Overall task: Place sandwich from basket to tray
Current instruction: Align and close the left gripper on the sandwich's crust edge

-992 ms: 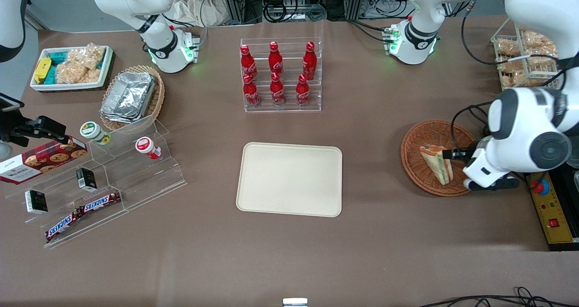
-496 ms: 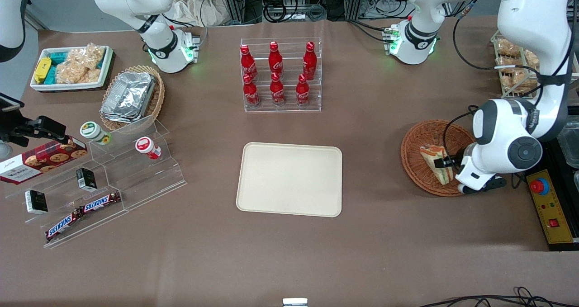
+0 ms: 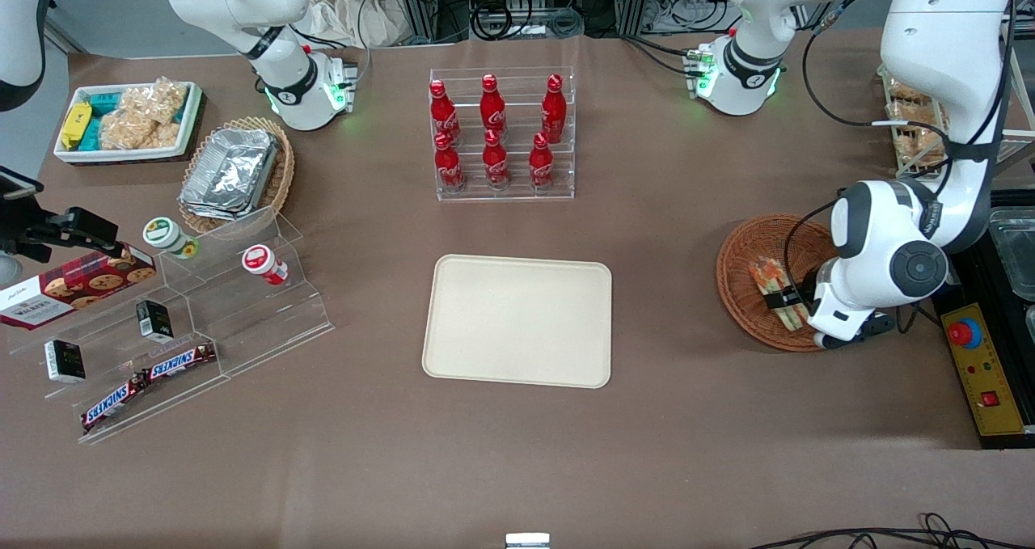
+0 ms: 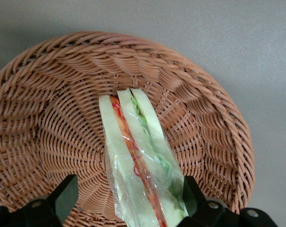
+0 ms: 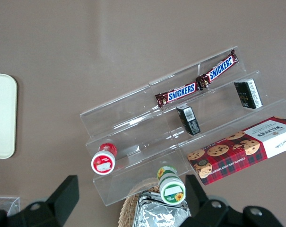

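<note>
I have the gripper (image 4: 126, 208) over the basket (image 3: 740, 290), fingers (image 4: 62, 196) apart astride the sandwich (image 4: 138, 170), ungrasped; lift and tray (image 3: 517, 323) placement remain.

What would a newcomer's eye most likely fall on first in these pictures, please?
Probably the hand over the basket at the working arm's end of the table, its open fingers either side of the wrapped sandwich. Next, the bare cream tray mid-table, with red bottles racked farther from the camera.
</note>
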Controlling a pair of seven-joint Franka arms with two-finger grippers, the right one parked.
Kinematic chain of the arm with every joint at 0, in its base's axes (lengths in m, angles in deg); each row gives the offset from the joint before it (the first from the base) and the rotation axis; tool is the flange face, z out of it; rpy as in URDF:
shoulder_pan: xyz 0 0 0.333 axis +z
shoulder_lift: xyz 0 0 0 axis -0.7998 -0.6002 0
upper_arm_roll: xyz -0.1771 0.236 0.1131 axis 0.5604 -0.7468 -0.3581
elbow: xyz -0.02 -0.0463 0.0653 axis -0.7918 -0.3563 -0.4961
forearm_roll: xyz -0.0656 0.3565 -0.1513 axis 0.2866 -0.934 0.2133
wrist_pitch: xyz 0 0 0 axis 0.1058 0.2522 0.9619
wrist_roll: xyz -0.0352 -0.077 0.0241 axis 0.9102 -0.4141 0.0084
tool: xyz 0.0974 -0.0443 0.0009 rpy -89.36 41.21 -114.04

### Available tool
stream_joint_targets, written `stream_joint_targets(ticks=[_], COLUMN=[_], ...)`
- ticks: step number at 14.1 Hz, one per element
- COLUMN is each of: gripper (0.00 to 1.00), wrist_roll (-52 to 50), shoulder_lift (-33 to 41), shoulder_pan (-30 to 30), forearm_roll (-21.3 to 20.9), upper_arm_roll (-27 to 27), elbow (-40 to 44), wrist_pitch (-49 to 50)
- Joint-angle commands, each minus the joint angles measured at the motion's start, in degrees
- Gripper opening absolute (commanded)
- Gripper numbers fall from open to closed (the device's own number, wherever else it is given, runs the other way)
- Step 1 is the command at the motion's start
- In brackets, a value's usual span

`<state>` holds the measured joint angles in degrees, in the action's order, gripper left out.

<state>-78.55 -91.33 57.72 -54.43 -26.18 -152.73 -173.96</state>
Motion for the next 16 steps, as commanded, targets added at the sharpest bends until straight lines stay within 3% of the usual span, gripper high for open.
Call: stream_joint_targets(ticks=[1, 9, 16], gripper=[0.98, 0.98, 0.98], wrist_roll=[-0.41, -1.55, -9.46], shoulder_lift=[2.0, 2.54, 0.43], shoulder_pan=[0.58, 1.2, 0.59], forearm_roll=[-0.06, 0.64, 1.87], upper_arm_roll=[0.14, 0.32, 0.58], elbow=[-0.8, 1.04, 0.43], wrist_pitch=[-0.09, 1.23, -2.98])
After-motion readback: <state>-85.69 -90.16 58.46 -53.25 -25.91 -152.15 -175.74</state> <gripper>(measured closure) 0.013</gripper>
